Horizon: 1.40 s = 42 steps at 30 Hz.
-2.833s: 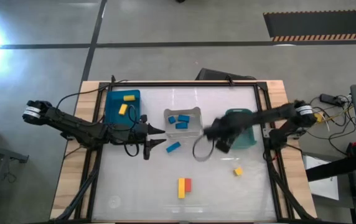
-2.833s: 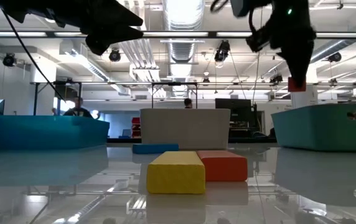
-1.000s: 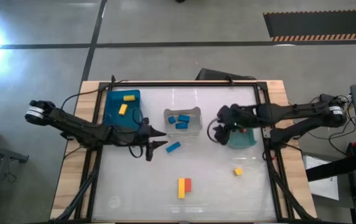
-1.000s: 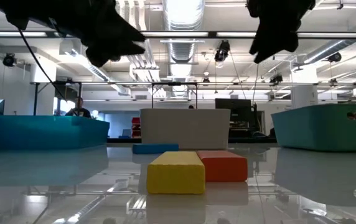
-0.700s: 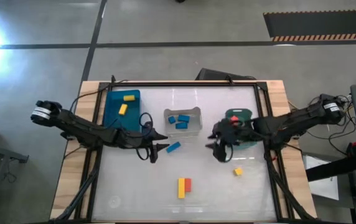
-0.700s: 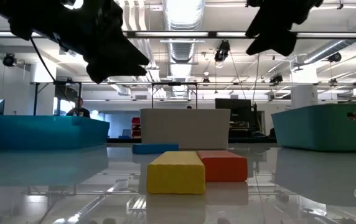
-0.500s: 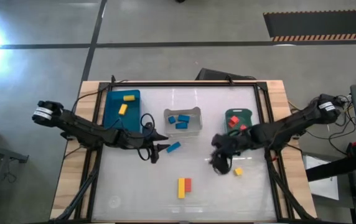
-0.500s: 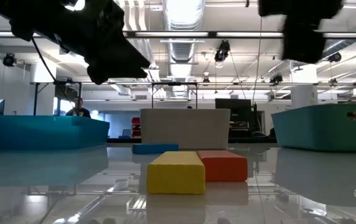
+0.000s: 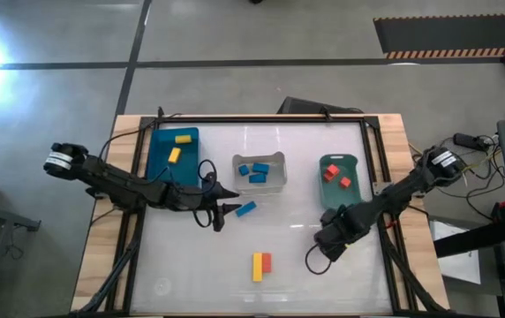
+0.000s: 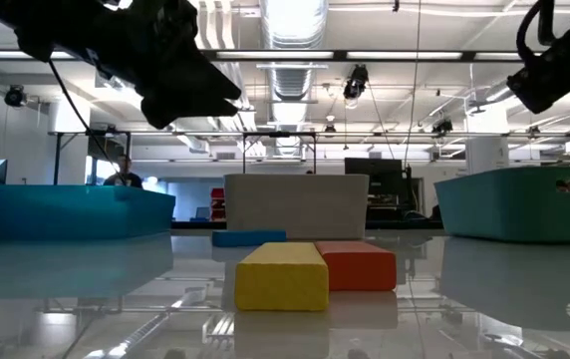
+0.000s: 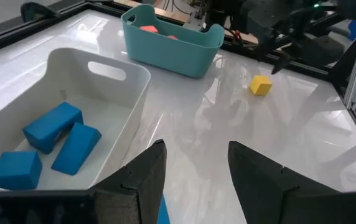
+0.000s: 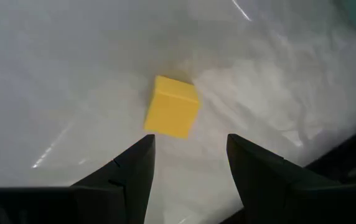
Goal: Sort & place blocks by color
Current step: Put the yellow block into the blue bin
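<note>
My right gripper (image 12: pixel 187 155) is open and hovers over a lone yellow cube (image 12: pixel 172 106) that rests flat on the table; in the high view the gripper (image 9: pixel 327 240) hides the cube. My left gripper (image 11: pixel 193 168) is open and sits just left of a blue block (image 9: pixel 245 209) lying on the table. A yellow bar (image 9: pixel 258 267) and a red block (image 9: pixel 267 261) lie side by side near the table's near edge. Blue blocks lie in the clear bin (image 9: pixel 260 172), yellow ones in the blue bin (image 9: pixel 175 150), and red ones in the green bin (image 9: pixel 338 178).
The three bins stand in a row across the table's far half. Cables loop beside both grippers (image 9: pixel 208 168). The table's metal frame (image 9: pixel 380 177) runs along its edges. Bare white tabletop lies between the yellow and red pair and the yellow cube.
My right gripper has left the green bin, swung toward the table's near edge and come down over the yellow cube. The bin's two red blocks now show uncovered. My left gripper has stayed beside the blue block.
</note>
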{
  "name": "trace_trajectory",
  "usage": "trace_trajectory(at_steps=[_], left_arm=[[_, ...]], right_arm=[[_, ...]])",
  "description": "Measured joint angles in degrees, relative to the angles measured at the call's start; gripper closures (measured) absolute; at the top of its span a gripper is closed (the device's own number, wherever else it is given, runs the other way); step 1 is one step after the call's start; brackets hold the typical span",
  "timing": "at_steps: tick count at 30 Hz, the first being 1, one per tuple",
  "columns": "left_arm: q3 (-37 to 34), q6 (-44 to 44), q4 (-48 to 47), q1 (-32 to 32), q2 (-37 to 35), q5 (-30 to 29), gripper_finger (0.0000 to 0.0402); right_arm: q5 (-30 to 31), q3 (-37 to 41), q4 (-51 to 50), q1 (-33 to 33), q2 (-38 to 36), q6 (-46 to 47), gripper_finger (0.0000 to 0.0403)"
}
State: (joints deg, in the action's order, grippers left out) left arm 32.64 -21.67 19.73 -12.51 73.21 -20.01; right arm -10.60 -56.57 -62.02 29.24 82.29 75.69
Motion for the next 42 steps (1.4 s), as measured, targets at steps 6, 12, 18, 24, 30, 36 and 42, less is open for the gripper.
trace_trajectory(at_steps=[6,12,18,24,30,36,42], left_arm=[[0.0,0.0,-0.2,0.0,0.0,0.0,0.0244],[-0.1,0.1,-0.1,0.0,0.0,0.0,0.0244],[-0.1,0.1,-0.1,0.0,0.0,0.0,0.0244],[-0.1,0.1,-0.2,0.0,0.0,0.0,0.0244],[-0.1,0.1,-0.2,0.0,0.0,0.0,0.0244],[-0.2,0.1,-0.2,0.0,0.1,0.0,0.0244],[-0.2,0.1,-0.2,0.0,0.1,0.0,0.0244]], right_arm=[[0.1,-0.2,2.5,0.9,1.5,2.0,0.0213],[0.1,0.0,2.6,0.9,4.0,1.9,0.0213],[0.1,0.0,3.0,0.9,5.4,1.9,0.0213],[0.1,0.0,3.4,0.9,5.1,2.3,0.0202],[0.2,0.0,4.3,0.9,5.3,2.8,0.0166],[0.3,0.0,5.1,1.2,6.6,3.2,0.0146],[0.2,0.0,7.2,1.6,8.6,3.2,0.0172]])
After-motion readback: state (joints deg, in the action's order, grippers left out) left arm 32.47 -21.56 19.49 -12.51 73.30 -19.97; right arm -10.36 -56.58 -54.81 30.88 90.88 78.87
